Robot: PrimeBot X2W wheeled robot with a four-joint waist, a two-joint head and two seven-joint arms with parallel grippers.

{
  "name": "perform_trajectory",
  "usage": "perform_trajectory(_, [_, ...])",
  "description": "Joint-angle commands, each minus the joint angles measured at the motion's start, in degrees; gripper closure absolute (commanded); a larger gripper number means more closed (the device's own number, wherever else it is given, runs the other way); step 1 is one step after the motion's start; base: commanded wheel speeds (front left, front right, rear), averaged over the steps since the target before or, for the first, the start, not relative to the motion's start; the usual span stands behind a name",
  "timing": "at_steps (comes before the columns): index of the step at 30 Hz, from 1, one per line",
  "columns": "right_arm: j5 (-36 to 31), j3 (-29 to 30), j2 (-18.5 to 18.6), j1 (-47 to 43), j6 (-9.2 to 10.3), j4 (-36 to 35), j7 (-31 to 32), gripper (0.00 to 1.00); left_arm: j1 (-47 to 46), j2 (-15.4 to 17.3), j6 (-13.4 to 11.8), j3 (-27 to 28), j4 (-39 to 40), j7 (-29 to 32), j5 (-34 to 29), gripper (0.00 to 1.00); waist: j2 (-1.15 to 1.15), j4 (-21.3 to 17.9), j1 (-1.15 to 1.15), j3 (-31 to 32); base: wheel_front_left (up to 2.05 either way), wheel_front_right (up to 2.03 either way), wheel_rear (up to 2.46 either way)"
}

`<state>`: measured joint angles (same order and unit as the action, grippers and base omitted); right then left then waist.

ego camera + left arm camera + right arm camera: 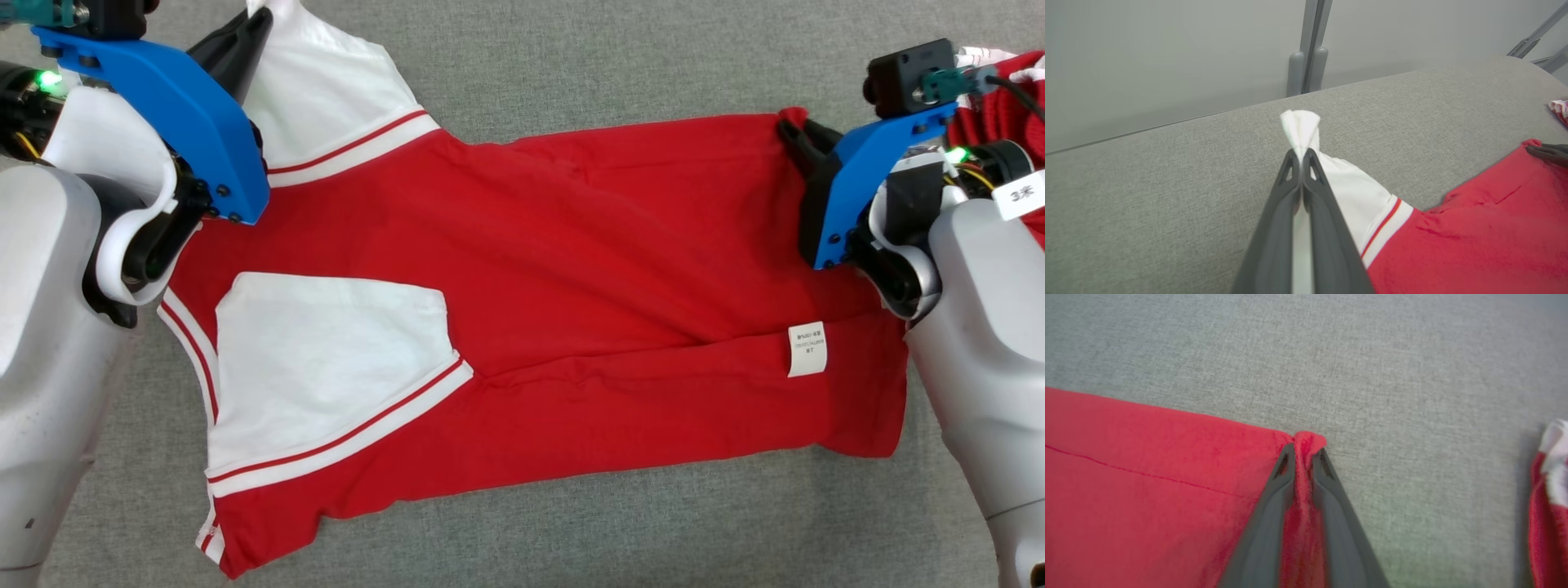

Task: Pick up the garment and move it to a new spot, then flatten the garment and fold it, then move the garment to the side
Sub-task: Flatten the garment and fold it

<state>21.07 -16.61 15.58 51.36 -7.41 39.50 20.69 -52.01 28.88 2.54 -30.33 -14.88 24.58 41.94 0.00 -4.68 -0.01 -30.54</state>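
Grey woven cloth covers the table (571,65), and a pale wall with a grey metal post (1310,53) stands behind its far edge in the left wrist view. A red jersey garment (571,269) with white, red-striped sleeves lies spread across the middle of the table, sleeve end toward the robot's left and hem end toward its right, with shallow creases running along its length.

The left gripper (260,20), on its blue bracket near the far left corner of the table, has its two dark fingers pressed together on the tip of the far white sleeve (326,90). In the left wrist view the sleeve end bunches into a small white tuft (1300,122) just past the fingertips of that gripper (1301,153).

The right gripper (788,131) sits at the far corner of the hem. Seen from the right wrist, that gripper (1302,447) is drawn in on a ridge of the red fabric (1147,477), which fills the narrow gap between the fingers and pokes out beyond them as a small red knob.

The nearer white sleeve (326,359) lies flat on the red body toward the near left corner. A small white care label (807,349) lies on the cloth near the hem. A second red-and-white textile (1000,106) lies apart at the table's right edge, behind the right arm.
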Motion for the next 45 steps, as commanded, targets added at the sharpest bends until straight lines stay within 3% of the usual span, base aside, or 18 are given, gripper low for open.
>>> perform_trajectory(1, [-0.3,-1.0,-0.6,-0.6,-0.15,2.2,-1.0,1.00,0.2,0.3,-0.1,0.4,0.3,-0.5,0.3,1.00,0.00,-0.1,0.01,0.0,0.00,0.00,0.00])
perform_trajectory(7, [0.9,-1.7,-1.5,1.4,-0.09,6.2,-7.6,1.00,1.8,0.9,-0.2,1.0,1.6,-1.9,0.6,1.00,0.00,0.1,0.01,1.4,0.00,0.00,0.00])
perform_trajectory(13, [3.7,-3.7,0.4,0.6,-0.09,6.3,-11.6,1.00,5.4,1.4,-0.5,1.3,4.6,-3.9,1.4,1.00,0.00,0.4,0.01,4.8,0.00,0.00,0.00])
perform_trajectory(23, [8.7,-7.4,5.5,-7.3,-0.09,-0.7,-12.8,1.00,15.0,3.2,-1.6,1.4,11.4,-6.1,3.4,1.00,0.00,1.1,0.01,12.4,0.00,0.00,0.00])
perform_trajectory(31, [11.5,-7.8,9.8,-18.3,-0.09,-9.5,-10.4,1.00,27.6,4.7,-4.7,0.4,19.2,-6.5,5.5,1.00,0.00,2.2,0.01,18.0,0.00,0.00,0.00])
perform_trajectory(36, [11.1,-5.6,10.2,-23.2,-0.09,-12.9,-9.9,1.00,33.7,3.5,-5.9,-1.2,19.1,-7.9,6.3,1.00,0.00,3.0,0.01,18.5,0.00,0.00,0.00])
perform_trajectory(45, [9.2,-1.8,9.0,-28.1,-0.09,-15.1,-9.8,1.00,37.1,-0.6,-5.1,-2.7,10.8,-13.4,6.4,1.00,0.00,3.5,0.01,17.7,0.00,0.00,0.00])
